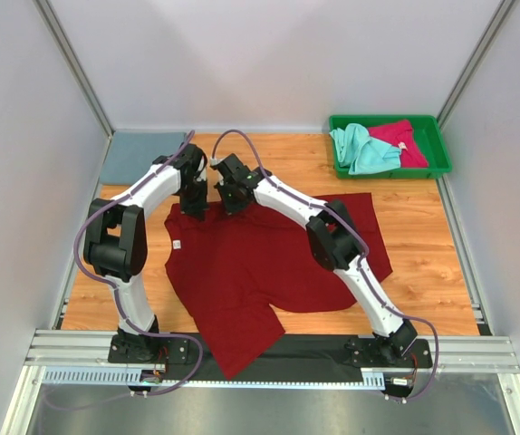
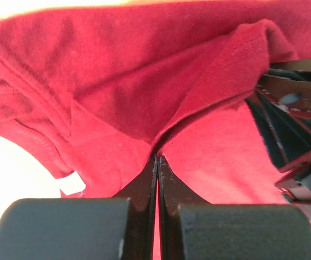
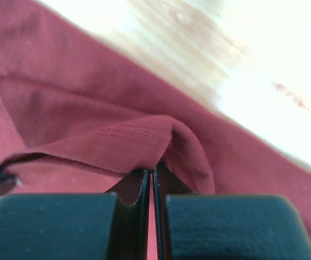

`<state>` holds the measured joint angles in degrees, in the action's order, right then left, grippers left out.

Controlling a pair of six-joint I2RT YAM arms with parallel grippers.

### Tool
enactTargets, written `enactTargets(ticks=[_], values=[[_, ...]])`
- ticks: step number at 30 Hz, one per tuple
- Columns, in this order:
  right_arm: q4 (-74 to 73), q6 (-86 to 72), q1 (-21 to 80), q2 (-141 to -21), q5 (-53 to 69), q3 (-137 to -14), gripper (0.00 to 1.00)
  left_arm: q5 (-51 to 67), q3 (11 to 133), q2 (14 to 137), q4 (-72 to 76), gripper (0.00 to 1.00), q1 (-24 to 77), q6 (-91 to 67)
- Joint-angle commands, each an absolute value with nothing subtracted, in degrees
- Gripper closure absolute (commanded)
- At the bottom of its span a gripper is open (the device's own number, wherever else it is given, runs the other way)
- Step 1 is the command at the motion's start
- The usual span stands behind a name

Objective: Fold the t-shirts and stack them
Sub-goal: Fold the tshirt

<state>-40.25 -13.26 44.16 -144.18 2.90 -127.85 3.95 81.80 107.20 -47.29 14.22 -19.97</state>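
A dark red t-shirt [image 1: 251,267] lies spread on the wooden table, one sleeve reaching over the front edge. My left gripper [image 1: 195,210] is shut on a fold of its far edge; the pinched cloth [image 2: 144,124] rises from the closed fingertips. My right gripper [image 1: 235,204] is shut on the same far edge next to it, gripping a hemmed fold [image 3: 144,138]. A slate grey-blue shirt [image 1: 140,156] lies folded at the back left. The mint green shirt [image 1: 361,148] and the pinkish-red shirt [image 1: 403,140] lie crumpled in the tray.
A green plastic tray [image 1: 434,168] stands at the back right corner. Grey walls enclose the table on three sides. A black strip and metal rail [image 1: 278,349] run along the front edge by the arm bases. Bare wood [image 1: 423,245] shows right of the red shirt.
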Motion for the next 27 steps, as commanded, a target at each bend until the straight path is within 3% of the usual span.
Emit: enactTargets(ticks=[1,17,27], values=[[-41.5,-12.6,43.4,-137.2,4.6,-126.4,1.0,2.3,83.7,105.0,-50.5,1.0,14.2,-17.8],[-49.8,-11.7,43.2,-121.9,19.9,-109.3,1.0,4.0,74.0,94.0,-56.0,1.0,14.6,-16.2],[-44.5,-15.6,44.6,-118.0,27.2,-96.1,1.0,0.1,67.7,87.0,-62.0,1.0,14.8,-19.4]])
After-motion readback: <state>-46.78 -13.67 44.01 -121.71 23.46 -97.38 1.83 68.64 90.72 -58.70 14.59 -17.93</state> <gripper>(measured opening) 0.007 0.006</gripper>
